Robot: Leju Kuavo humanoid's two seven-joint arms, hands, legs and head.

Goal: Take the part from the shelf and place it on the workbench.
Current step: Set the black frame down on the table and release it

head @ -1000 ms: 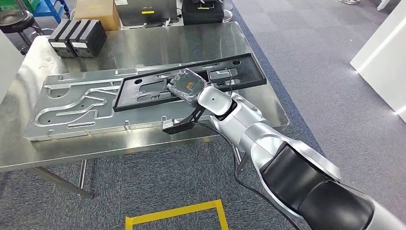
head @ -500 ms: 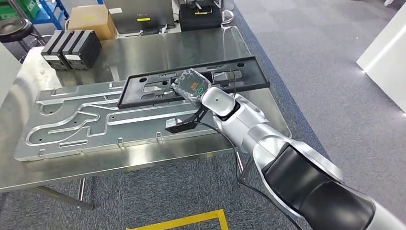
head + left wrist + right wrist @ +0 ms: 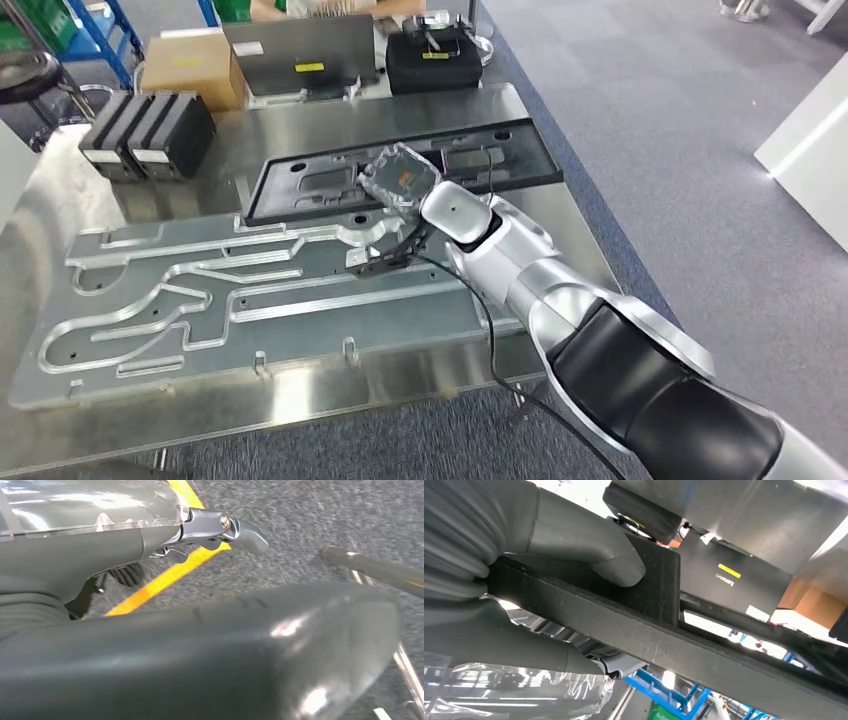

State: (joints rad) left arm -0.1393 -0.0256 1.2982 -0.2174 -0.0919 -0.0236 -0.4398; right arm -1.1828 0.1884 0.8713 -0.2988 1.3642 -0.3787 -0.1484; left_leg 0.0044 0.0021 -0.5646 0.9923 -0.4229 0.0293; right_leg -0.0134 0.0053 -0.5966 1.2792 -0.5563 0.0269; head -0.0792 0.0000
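Observation:
The part is a long flat black panel [image 3: 300, 185] with cut-outs. It hangs level and low over the far half of the steel workbench [image 3: 575, 250]; I cannot tell whether it touches the top. My right hand [image 3: 400, 180], wrapped in clear plastic, grips the panel's near edge around its middle. In the right wrist view the thumb [image 3: 589, 545] presses on one face of the panel [image 3: 674, 640] and the fingers lie under it. My left hand [image 3: 200, 530] hangs over grey carpet with nothing in it, its fingers apart.
A large machined aluminium plate [image 3: 200, 300] covers the bench's near half. Two black boxes [image 3: 150, 135] stand at the far left corner. Behind the bench are a cardboard box [image 3: 190, 65], a dark grey laptop [image 3: 300, 50] and a black bag [image 3: 435, 55]. Grey carpet lies to the right.
The whole picture has shifted: the camera has moved closer to the bench. The panel, still in my right hand, now sits beyond the aluminium plate instead of overlapping it.

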